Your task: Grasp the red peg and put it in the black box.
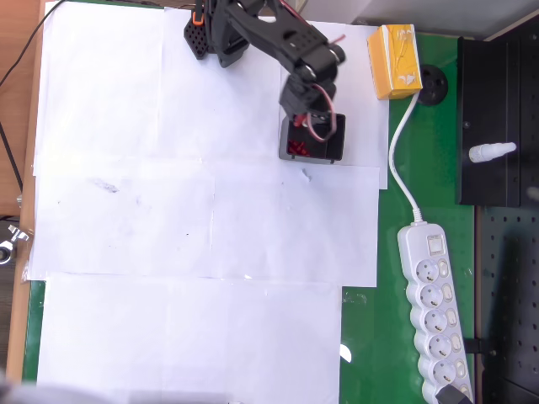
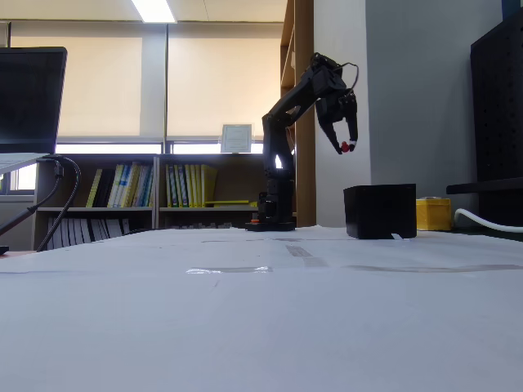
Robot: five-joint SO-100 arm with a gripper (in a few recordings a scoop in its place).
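Overhead view: claw (image 1: 313,120) sits in the upper centre of the frame, directly above the black box (image 1: 312,140), whose floor already shows several red pegs (their count cannot be judged). This alignment reads as positioning for a drop. The box rests on the white-papered surface (image 1: 168,210).

Fixed view: claw (image 2: 344,140) hangs in the upper right of centre, raised well above the box (image 2: 380,211), presumably to clear its walls. The red peg (image 2: 346,147) is pinched between the fingertips, so the claw is closed on it, not yet released.
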